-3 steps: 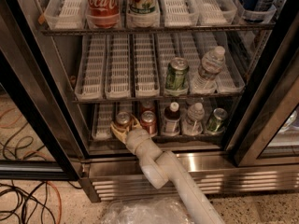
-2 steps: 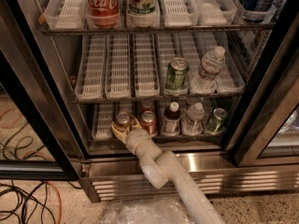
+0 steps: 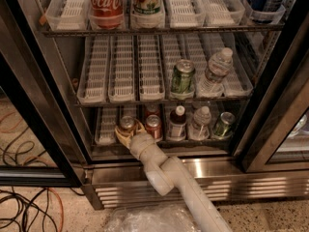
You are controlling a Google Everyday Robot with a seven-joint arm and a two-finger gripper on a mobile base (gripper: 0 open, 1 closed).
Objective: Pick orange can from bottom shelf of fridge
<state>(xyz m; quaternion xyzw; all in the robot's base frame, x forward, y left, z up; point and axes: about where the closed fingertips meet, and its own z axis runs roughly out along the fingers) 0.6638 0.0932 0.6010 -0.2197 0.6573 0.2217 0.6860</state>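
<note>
The fridge (image 3: 217, 170) stands open in front of me, its steel base low in the view. On the bottom shelf (image 3: 107, 125) the orange can (image 3: 127, 123) stands upright at the front left, in the lane next to a redder can (image 3: 153, 125). My gripper (image 3: 128, 132) reaches in from below on its white arm. Its yellowish fingers (image 3: 119, 135) hug the orange can on both sides, high on its body. The can rests on the shelf.
Right of the redder can stand a dark bottle (image 3: 177, 123), a water bottle (image 3: 200, 123) and a green can (image 3: 223, 124). The middle shelf holds a green can (image 3: 183, 77) and a water bottle (image 3: 215, 71). Cables (image 3: 29, 202) lie on the floor at left, and the black door frame (image 3: 275, 105) stands at right.
</note>
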